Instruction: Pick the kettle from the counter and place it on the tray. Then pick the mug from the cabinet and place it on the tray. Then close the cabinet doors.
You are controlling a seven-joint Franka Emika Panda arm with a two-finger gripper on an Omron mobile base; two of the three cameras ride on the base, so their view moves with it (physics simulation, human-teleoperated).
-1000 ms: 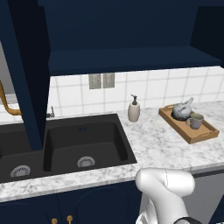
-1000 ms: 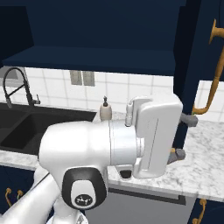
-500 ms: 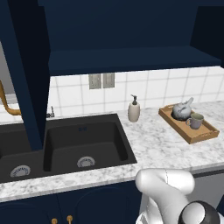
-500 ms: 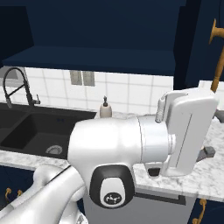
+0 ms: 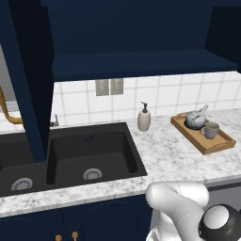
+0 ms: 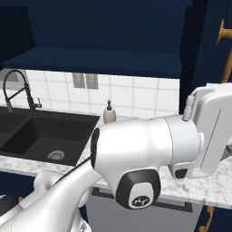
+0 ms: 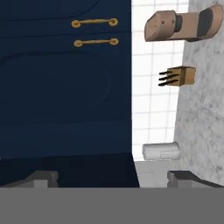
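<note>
The pale grey kettle (image 5: 196, 118) and the small greyish-olive mug (image 5: 210, 130) both stand on the brown wooden tray (image 5: 212, 145) at the right of the marble counter (image 5: 169, 157). The navy cabinet stands open above, its shelf (image 5: 136, 63) bare, with the left door (image 5: 28, 80) swung out and the right door's brass handle (image 6: 223, 50) at the far right. My gripper (image 7: 113, 178) is open with nothing between its fingertips (image 7: 42, 177). It faces navy arched door panels with two brass handles (image 7: 94, 22) in the rolled hand view.
A beige soap pump bottle (image 5: 144, 117) stands beside the black double sink (image 5: 89, 153), and a faucet (image 6: 17, 90) rises at the left. The hand view also holds a knife block (image 7: 177, 76), a tan wooden object (image 7: 183, 25) and a white canister (image 7: 161, 151) by the tiled wall. My arm (image 6: 145, 149) blocks much of the right base view.
My arm has swung to the right, carrying the hand toward the right-hand door. Kettle, mug and tray have not moved.
</note>
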